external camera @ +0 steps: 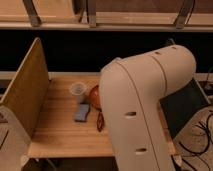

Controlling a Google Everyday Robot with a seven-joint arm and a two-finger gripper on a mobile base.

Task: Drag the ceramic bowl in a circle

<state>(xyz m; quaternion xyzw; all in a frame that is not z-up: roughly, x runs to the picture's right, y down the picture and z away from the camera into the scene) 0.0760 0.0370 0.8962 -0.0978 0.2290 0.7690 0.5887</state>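
The orange-red ceramic bowl [93,95] sits on the wooden table [60,135] near its middle, and its right part is hidden behind my large white arm [140,110]. A translucent plastic cup [78,90] stands just left of the bowl. A flat blue-grey block [82,113] lies in front of the cup. My gripper is hidden behind the arm, so I cannot see where it stands relative to the bowl.
A small dark reddish object [100,121] lies in front of the bowl at the arm's edge. A wooden side panel [27,90] stands along the table's left side. A dark screen [182,107] and cables [202,132] are at the right.
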